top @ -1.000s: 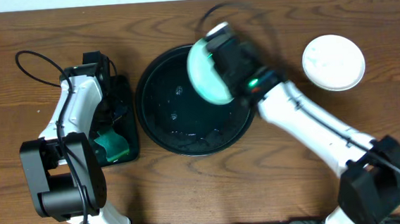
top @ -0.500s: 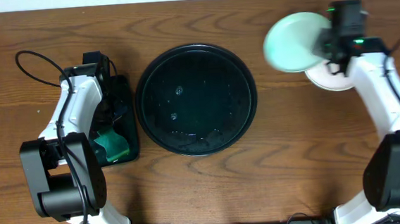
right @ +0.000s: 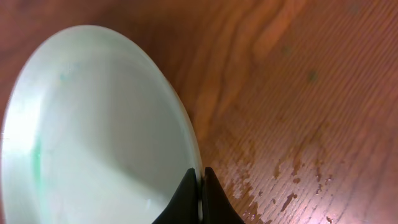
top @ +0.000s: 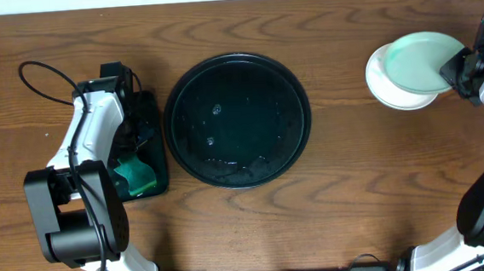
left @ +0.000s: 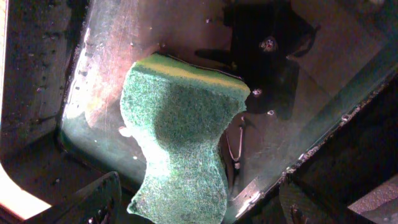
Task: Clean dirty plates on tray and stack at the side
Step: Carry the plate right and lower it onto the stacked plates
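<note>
The right gripper is pinched tight on the rim of a pale teal plate that bears a faint green streak. Behind it lies the wet-spotted table. The left gripper has its jaws wide apart and grips nothing, poised over the green sponge in the small tray. Seen from overhead, that small tray sits at the left of the frame and the black tray, dotted with drops, at centre. The held plate is at upper right, overlapping a white plate. Whether the two touch cannot be told.
</note>
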Controlling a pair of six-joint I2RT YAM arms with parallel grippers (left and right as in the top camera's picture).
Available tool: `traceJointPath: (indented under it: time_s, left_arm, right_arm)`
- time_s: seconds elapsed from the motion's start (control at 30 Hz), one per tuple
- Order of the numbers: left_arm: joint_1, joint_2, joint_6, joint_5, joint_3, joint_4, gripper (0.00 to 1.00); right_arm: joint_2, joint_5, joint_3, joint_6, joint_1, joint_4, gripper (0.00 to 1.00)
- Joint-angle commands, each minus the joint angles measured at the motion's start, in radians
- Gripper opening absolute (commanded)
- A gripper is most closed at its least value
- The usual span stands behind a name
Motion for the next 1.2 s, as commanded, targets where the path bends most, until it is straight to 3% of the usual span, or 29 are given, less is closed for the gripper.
traceJointPath:
  time_s: [0.0, 0.37, 0.47, 0.6, 0.67, 0.93, 1.17]
  left_arm:
    - [-0.002, 0.009, -0.006, -0.005, 0.011, -0.006, 0.82]
    - [-0.002, 0.009, -0.006, -0.005, 0.011, -0.006, 0.82]
    - [-0.002, 0.009, -0.006, -0.005, 0.011, -0.006, 0.82]
    - [-0.002, 0.009, -0.006, -0.005, 0.011, -0.006, 0.82]
    - [-0.002, 0.009, -0.006, -0.005, 0.011, -0.006, 0.82]
    - [-0.002, 0.009, -0.006, -0.005, 0.011, -0.006, 0.82]
    - [-0.002, 0.009, -0.006, -0.005, 0.011, -0.006, 0.82]
  right_arm:
    - [0.077, -0.009, 0.001, 0.026, -0.007, -0.003, 0.01]
    - [0.17, -0.097, 0.001, 0.002, 0.007, 0.039, 0.01]
    - [0.17, -0.116, 0.001, -0.024, 0.023, 0.064, 0.11]
    - [0.17, -0.117, 0.001, -0.081, 0.054, 0.074, 0.37]
    - [0.17, -0.12, 0.002, -0.119, 0.07, 0.076, 0.41]
    - [0.089, -0.115, 0.002, -0.277, 0.161, 0.1, 0.42]
    - [-0.133, -0.024, 0.002, -0.497, 0.3, 0.142, 0.45]
